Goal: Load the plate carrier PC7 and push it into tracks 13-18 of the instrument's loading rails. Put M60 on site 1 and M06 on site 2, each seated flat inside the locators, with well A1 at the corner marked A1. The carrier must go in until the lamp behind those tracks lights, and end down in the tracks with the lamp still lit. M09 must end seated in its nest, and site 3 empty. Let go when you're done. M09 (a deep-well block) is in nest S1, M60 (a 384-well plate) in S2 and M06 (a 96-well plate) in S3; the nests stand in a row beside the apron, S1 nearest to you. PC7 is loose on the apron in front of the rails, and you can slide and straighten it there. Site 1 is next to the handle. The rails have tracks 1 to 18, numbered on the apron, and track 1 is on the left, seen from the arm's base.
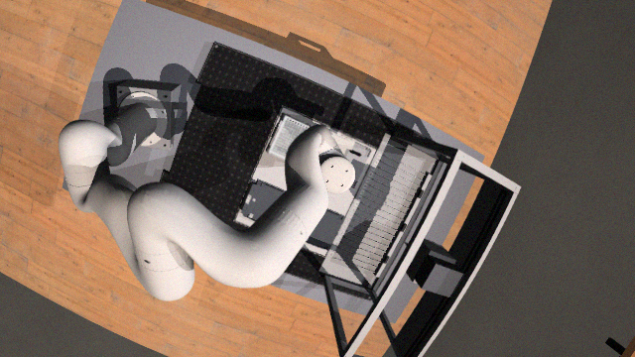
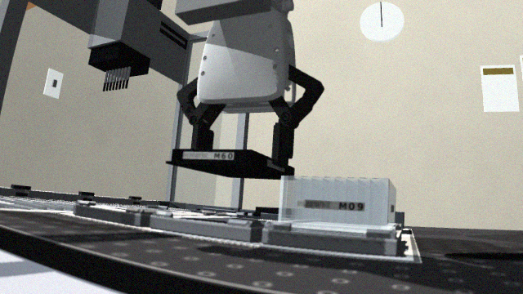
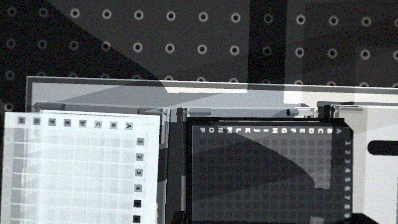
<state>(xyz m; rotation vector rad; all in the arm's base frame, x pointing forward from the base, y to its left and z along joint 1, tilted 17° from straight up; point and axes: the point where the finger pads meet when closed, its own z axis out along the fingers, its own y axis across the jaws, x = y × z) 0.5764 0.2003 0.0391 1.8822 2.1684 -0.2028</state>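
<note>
My gripper [image 2: 241, 157] is shut on M60 [image 2: 230, 162], a flat black 384-well plate. It holds the plate by its two sides, level, in the air above the row of nests [image 2: 229, 229]. The plate's underside is about as high as the top of M09 [image 2: 337, 201], the white deep-well block seated in its nest just to the right. In the wrist view M60 [image 3: 270, 170] fills the middle, with M09 [image 3: 80, 170] to its left. In the overhead view my arm [image 1: 223, 233] covers most of the nests, and only M09 [image 1: 288, 135] shows. I cannot make out M06 or the carrier.
The loading rails [image 1: 392, 208] lie beyond the nests inside the instrument frame [image 1: 461, 238]. A pipetting head [image 2: 118, 61] hangs from the gantry, up and to the left of my gripper. A pale part with a dark slot [image 3: 382, 147] shows at the right edge of the wrist view.
</note>
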